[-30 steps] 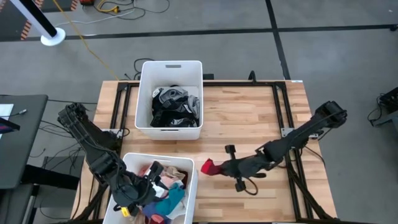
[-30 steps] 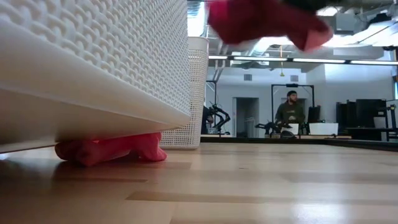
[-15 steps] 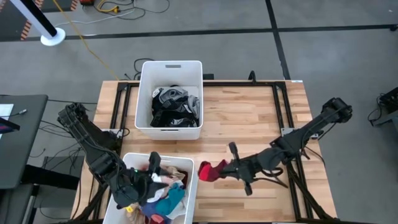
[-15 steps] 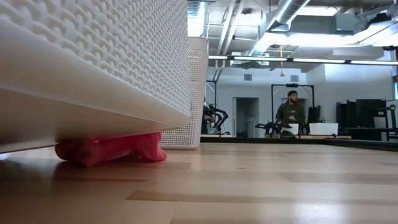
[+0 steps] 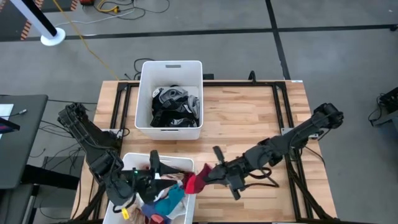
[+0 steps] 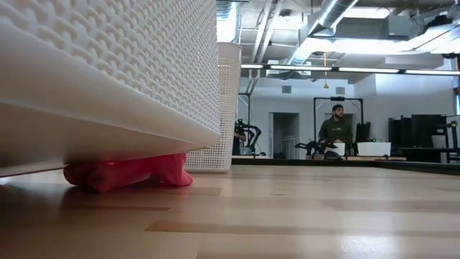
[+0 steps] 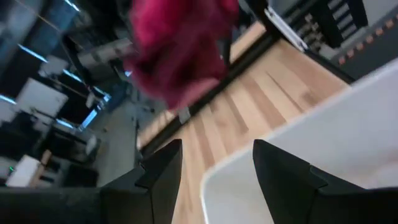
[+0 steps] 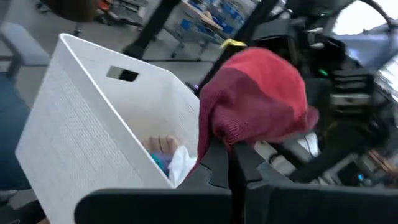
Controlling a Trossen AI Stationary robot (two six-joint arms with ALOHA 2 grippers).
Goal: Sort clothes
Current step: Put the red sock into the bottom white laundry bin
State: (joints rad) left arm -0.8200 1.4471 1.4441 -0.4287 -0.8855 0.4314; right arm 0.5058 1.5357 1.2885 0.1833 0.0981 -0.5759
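My right gripper (image 5: 209,176) is shut on a red and maroon garment (image 5: 196,182), which it holds above the right rim of the near white bin (image 5: 127,163). That bin holds teal, white, pink and dark clothes (image 5: 168,198). My left gripper (image 5: 157,169) hovers open over the same bin, with nothing between its fingers (image 7: 217,177). In the left wrist view the red garment (image 7: 177,46) hangs ahead of it. The far white bin (image 5: 144,93) holds black, grey and white clothes (image 5: 176,106). My right gripper pinches a bunched part of the red garment (image 8: 225,135) between its two fingers (image 8: 217,163). They come at it about level, from the table's right. The garment is lifted clear and bulges in a lump past the fingertips, above the near bin's rim (image 8: 155,78).
In the low view a second pinkish-red cloth (image 6: 126,171) lies on the table at the foot of the near bin's wall (image 6: 108,65). The bare wooden tabletop (image 5: 249,118) spreads to the right of both bins. A person (image 6: 335,129) stands far behind the table.
My right gripper has risen and gone toward the table's left edge, rolling at the wrist. It has carried the red garment from above the bare tabletop to the near bin's right rim. My left gripper has tipped upward and turned over the near bin, staying open.
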